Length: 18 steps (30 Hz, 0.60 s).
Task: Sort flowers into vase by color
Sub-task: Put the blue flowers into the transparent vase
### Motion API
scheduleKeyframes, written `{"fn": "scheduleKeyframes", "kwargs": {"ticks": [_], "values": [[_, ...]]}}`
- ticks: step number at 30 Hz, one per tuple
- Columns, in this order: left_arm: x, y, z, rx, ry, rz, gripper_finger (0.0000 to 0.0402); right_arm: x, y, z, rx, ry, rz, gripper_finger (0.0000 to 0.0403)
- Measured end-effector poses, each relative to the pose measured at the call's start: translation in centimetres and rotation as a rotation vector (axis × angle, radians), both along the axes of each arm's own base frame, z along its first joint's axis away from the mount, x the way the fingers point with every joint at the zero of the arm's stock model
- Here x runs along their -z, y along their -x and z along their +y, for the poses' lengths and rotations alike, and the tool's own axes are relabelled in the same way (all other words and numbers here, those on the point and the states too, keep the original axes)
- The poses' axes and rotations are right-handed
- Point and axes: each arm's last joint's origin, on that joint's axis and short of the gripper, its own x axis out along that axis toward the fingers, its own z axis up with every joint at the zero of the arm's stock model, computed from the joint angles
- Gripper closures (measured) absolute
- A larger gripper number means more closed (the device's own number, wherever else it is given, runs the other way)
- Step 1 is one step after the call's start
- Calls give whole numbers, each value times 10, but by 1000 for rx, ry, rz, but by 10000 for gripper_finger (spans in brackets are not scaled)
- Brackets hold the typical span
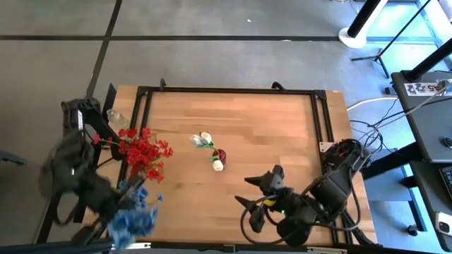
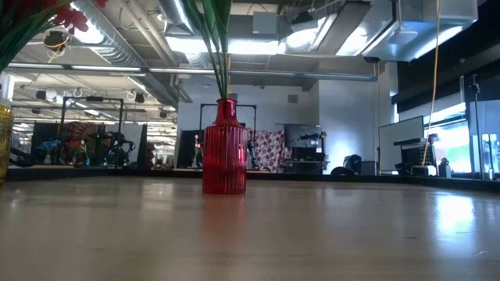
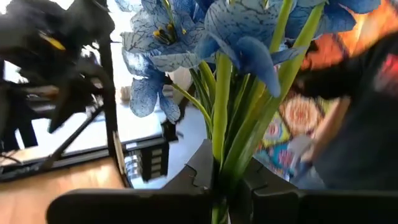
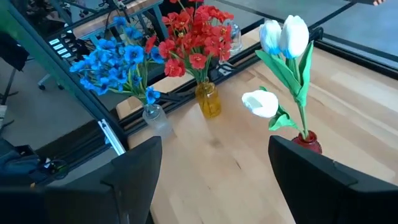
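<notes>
At the lower left of the high view, the left gripper [image 1: 123, 212] fingers pinch the blue flowers [image 1: 134, 217] by their stems.
Next, judged: lower them into the clear vase [image 4: 154, 118]; right gripper [image 1: 263, 201] waits wide open, lower right of the bench [image 1: 268, 134].

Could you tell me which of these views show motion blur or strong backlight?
High view: the left arm and blue flowers are smeared by motion. Left wrist view: background blurred, with bright glare beside the blue flowers. Low view: ceiling lights backlight the red vase, leaving the table dim. Right wrist view: evenly lit and sharp.
</notes>
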Motion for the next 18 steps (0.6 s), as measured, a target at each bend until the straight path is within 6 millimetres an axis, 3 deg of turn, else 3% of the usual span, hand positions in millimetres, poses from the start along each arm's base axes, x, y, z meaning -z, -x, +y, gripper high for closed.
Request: {"fn": "scheduleKeyframes", "kwargs": {"ticks": [5, 10, 13, 18], "values": [[17, 13, -29, 39, -67, 45, 390, 2, -4, -3, 8, -1, 11, 107], [20, 40, -43, 34, -84, 30, 390, 2, -8, -8, 27, 1, 13, 107], [18, 57, -40, -18, -114, 11, 390, 3, -9, -11, 35, -11, 23, 107], [8, 77, -14, -112, -126, -14, 390, 4, -13, -17, 42, -31, 31, 107]]}}
